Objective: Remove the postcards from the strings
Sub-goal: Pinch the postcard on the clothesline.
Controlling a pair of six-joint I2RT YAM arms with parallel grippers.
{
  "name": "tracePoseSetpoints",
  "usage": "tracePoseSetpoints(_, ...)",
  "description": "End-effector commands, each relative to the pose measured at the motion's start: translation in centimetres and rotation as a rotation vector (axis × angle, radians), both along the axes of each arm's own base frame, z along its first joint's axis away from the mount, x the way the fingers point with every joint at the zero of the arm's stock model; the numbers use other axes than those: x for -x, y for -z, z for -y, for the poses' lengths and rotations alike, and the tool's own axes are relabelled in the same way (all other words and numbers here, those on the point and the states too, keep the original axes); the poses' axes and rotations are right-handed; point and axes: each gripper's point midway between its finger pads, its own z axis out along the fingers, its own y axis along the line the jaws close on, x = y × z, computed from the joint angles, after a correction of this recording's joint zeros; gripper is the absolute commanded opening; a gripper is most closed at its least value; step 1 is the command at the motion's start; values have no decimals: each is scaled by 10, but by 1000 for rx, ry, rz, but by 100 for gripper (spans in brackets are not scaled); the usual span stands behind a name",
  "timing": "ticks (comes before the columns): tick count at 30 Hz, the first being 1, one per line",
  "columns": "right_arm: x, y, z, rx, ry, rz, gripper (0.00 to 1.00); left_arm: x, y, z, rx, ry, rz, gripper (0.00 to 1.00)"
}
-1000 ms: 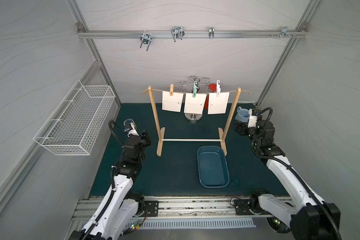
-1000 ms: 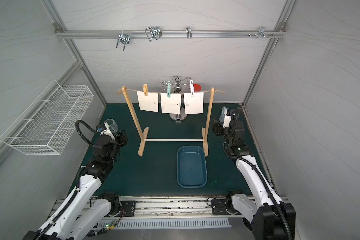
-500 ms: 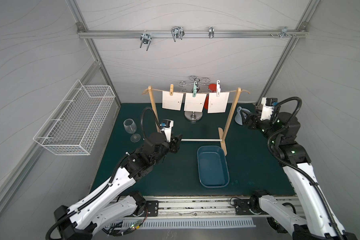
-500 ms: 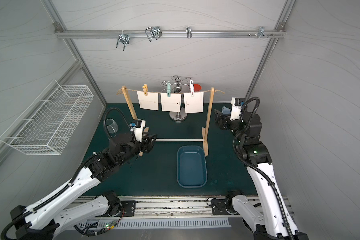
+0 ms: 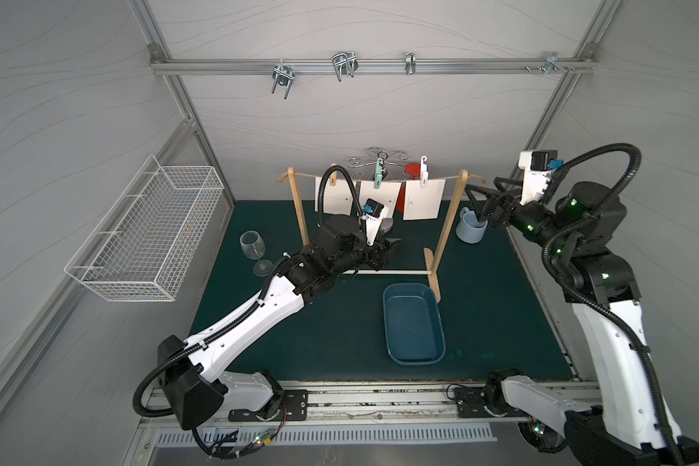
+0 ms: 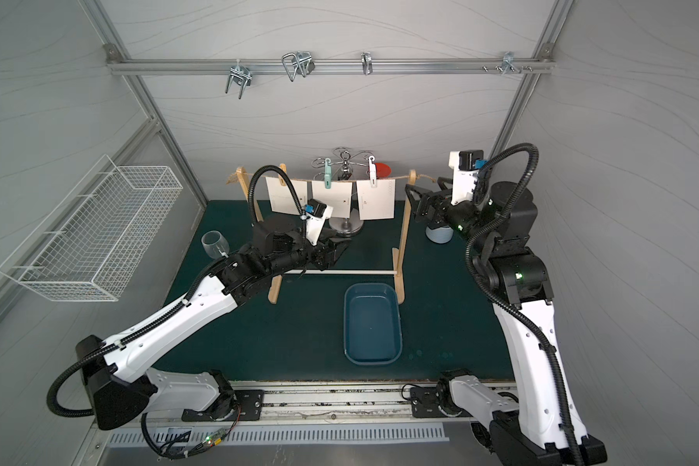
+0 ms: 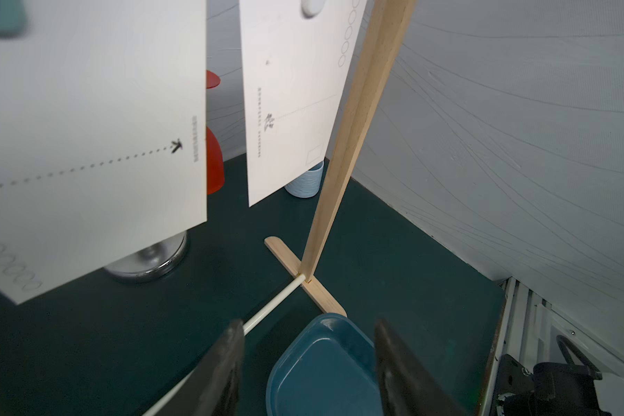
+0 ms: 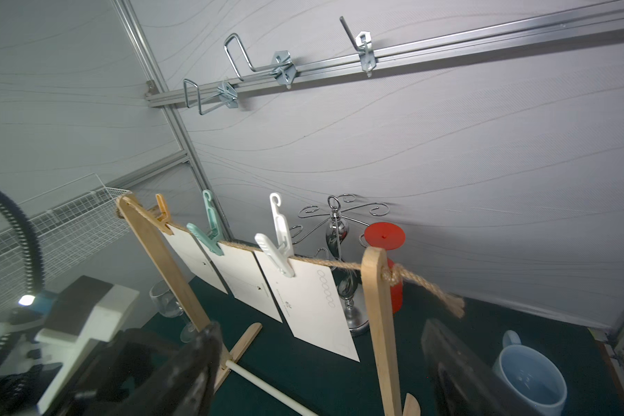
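Hanging from tan jute rope [image 8: 325, 263], three white paper postcards [image 5: 420, 199]; left gripper [image 7: 307, 331] below rope's middle, part-open, empty, nearer; right gripper [image 8: 319, 326] past rope's end, wide, empty.

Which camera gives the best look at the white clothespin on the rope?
The right wrist view: the white clothespin shows whole and close, clamping a postcard to the rope. In both top views it is small and distant. The left wrist view catches only its blurred tip.
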Motion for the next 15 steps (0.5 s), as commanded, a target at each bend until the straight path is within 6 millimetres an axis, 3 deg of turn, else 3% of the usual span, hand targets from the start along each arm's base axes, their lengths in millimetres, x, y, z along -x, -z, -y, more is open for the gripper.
tracePoseSetpoints(1,7,-16,-12,7,-77,18,88,-8,-34,18,46,54,102,60)
tracePoseSetpoints(6,0,-32,-20,7,-119,43,89,-31,-38,29,76,66,87,61)
tracePoseSetpoints(15,-17,-46,-39,11,-218,52,90,-66,-49,31,156,66,62,63)
